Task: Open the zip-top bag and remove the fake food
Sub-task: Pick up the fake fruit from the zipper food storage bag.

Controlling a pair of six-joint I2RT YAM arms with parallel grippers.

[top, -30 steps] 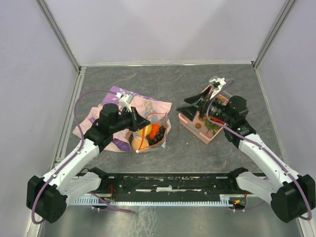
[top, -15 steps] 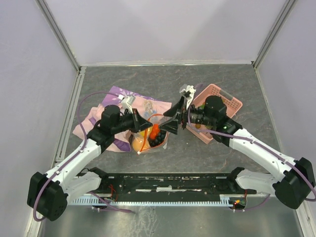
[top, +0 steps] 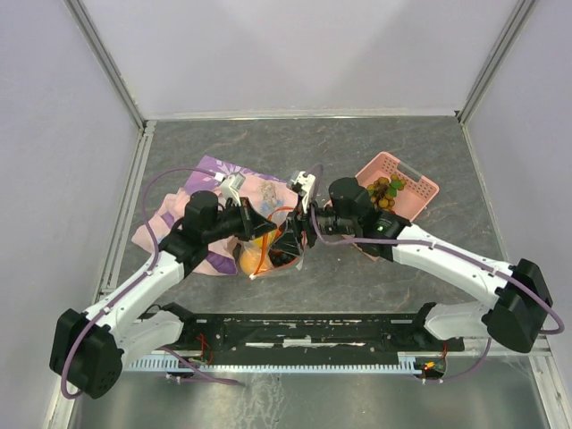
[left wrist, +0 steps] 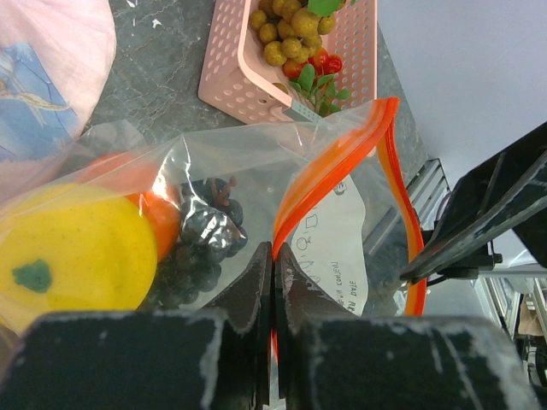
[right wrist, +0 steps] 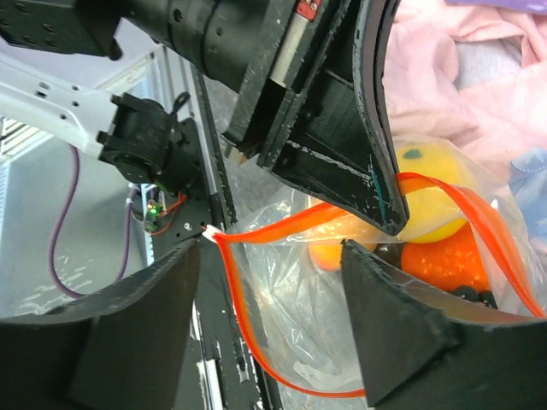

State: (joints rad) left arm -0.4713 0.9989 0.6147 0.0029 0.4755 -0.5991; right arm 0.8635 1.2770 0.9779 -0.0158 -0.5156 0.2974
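The zip-top bag [left wrist: 342,231] lies on the table with its orange-red mouth pulled open. My left gripper [left wrist: 273,256] is shut on one side of the zip strip [left wrist: 308,192]. Fake food is inside: a yellow fruit [left wrist: 77,256], an orange [left wrist: 152,215] and dark purple grapes [left wrist: 201,248]. My right gripper [right wrist: 273,316] is open at the bag's mouth [right wrist: 256,342]. Its left finger is outside the bag's corner and its right finger [right wrist: 393,333] is at the opening, near the orange [right wrist: 444,256]. From above, both grippers [top: 253,223] [top: 290,239] meet over the bag [top: 266,259].
A pink perforated basket [top: 416,192] stands right of the bag with tan grapes [top: 382,189] and small red fruits [left wrist: 323,63] in it. A pink-purple cloth [top: 201,192] lies under and left of the bag. Pale lavender walls enclose the table.
My right arm has swung left from over the basket to the bag's mouth, and its jaws have narrowed somewhat. The left gripper kept its hold on the zip strip.
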